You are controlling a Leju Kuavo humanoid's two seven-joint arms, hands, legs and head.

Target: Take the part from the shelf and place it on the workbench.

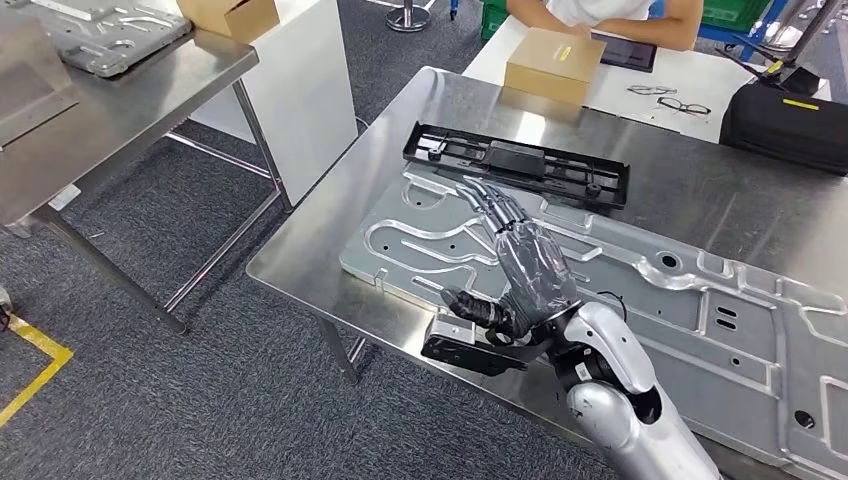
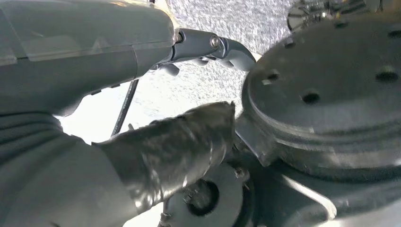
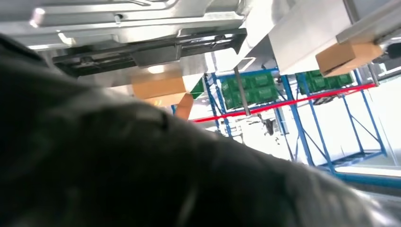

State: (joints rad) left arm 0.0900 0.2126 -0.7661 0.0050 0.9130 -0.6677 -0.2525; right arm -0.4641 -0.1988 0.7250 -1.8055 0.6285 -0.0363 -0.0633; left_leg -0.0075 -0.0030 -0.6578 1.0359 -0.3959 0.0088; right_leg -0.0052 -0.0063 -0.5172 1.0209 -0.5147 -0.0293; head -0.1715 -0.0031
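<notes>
- Silver pressed-metal panel (image 1: 700, 290) was seen lying flat on the steel workbench (image 1: 330, 250), stretched along its near side from the near left part toward the right edge of the head view.
- The right hand (image 1: 520, 250) was laid out over the left part of the panel, palm down, fingers stretched forward and thumb turned out to the side; nothing was clasped in it.
- The fingertips of that hand were pointed toward a long black plastic frame (image 1: 515, 160), which was set on the workbench just beyond the panel.
- In the right wrist view the panel (image 3: 118, 14) and the black frame (image 3: 151, 49) were seen past the dark back of the hand.
- The left hand (image 2: 142, 118) was seen close beside the robot's own body; whether it was released or clenched could not be told.
- A cardboard box (image 1: 555, 63), a pair of glasses (image 1: 672, 100) and a black bag (image 1: 785, 125) were placed on a white table at the far side, where a person (image 1: 600, 18) was seated.
- On a second steel table (image 1: 120, 120) to the left, well apart from the workbench, another silver panel (image 1: 110, 35) was stored.
</notes>
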